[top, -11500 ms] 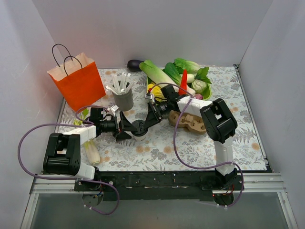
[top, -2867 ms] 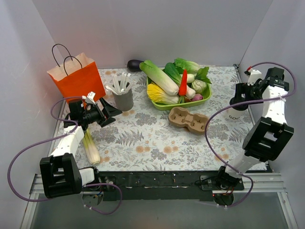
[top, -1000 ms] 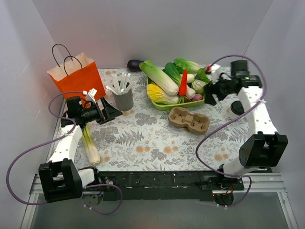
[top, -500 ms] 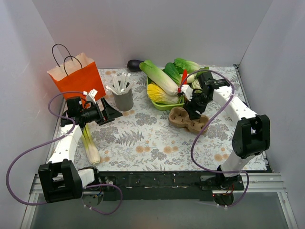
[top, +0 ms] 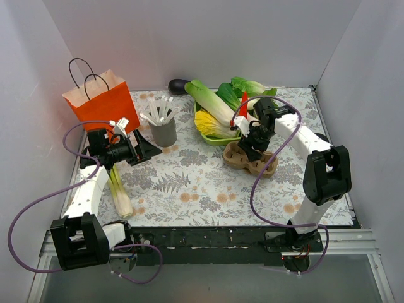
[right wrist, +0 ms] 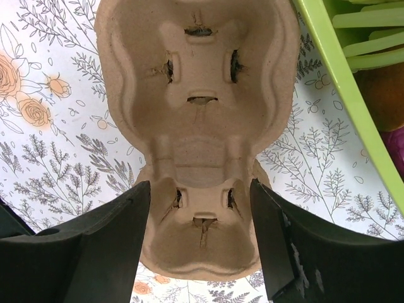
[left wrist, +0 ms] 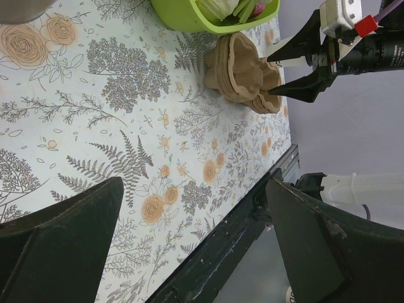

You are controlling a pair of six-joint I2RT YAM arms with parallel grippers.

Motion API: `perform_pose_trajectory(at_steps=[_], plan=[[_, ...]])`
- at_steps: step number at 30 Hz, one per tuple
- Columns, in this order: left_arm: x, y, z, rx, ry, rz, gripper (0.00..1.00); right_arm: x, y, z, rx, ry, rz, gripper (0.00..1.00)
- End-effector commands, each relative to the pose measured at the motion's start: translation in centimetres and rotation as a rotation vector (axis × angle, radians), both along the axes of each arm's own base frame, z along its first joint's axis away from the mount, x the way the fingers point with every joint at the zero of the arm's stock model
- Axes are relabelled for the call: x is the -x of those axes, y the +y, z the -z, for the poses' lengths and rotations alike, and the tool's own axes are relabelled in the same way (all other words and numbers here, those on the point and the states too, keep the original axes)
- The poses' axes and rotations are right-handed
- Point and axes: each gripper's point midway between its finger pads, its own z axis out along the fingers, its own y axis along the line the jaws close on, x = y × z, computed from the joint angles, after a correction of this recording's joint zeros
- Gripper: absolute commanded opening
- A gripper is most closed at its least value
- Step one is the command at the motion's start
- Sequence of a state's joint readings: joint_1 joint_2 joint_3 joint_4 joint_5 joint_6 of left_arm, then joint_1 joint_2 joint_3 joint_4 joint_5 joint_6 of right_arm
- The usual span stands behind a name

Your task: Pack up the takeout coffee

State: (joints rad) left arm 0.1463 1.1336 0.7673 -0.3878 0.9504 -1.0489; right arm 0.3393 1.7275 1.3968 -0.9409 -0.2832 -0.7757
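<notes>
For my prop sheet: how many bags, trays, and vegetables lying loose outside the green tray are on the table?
Bags: 1 (orange bag)
Trays: 2 (green tray, pulp tray)
Loose vegetables: 2 (eggplant, cabbage)
Total: 5

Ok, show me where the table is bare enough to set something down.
Bare tablecloth spans the near middle, between the pulp tray and the pale vegetable; the near right corner looks free. Crowded: the back row of orange bag, grey cup and green tray, plus the right claw over the pulp tray.
</notes>
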Motion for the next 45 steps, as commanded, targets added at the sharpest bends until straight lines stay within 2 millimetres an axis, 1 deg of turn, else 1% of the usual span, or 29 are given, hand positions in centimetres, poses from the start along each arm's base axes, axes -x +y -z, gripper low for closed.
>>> perform_pose_trajectory(at_steps=[1,8,10,15,19,25,32,35,43,45], plan=[[0.1,-0.2,-1.2,-0.007,-0.059,0.007,0.98,-0.4,0.1,0.2,0.018,-0.011,0.02,0.72],[0.0,-0.2,-1.1,-0.003,-0.055,0.002,0.98,-0.8,0.0,0.7,0.034,-0.013,0.031,0.71],[0.0,-0.2,-1.0,-0.001,-0.052,0.003,0.98,-1.3,-0.2,0.8,0.042,-0.027,0.057,0.71],[0.0,-0.2,-0.9,-0.001,-0.051,-0.001,0.98,-1.5,0.2,0.9,0.034,-0.02,0.056,0.71],[0.0,-0.2,-0.8,0.004,-0.047,-0.002,0.98,-1.0,0.3,1.1,0.037,-0.002,0.047,0.7],[-0.1,-0.1,-0.7,0.006,-0.044,-0.007,0.98,0.3,0.5,1.3,0.035,0.022,0.029,0.67],[-0.2,-0.1,-0.5,0.011,-0.04,-0.01,0.98,0.4,0.3,1.0,0.045,0.002,0.027,0.64],[-0.1,-0.1,-0.3,0.015,-0.034,-0.013,0.98,0.8,0.3,1.5,0.051,0.022,0.023,0.63],[-0.1,-0.1,-0.3,0.014,-0.034,-0.016,0.98,1.9,0.6,1.7,0.041,0.055,-0.004,0.53],[-0.1,0.0,-0.3,0.014,-0.033,-0.019,0.98,2.2,0.5,1.9,0.045,0.065,0.001,0.58]])
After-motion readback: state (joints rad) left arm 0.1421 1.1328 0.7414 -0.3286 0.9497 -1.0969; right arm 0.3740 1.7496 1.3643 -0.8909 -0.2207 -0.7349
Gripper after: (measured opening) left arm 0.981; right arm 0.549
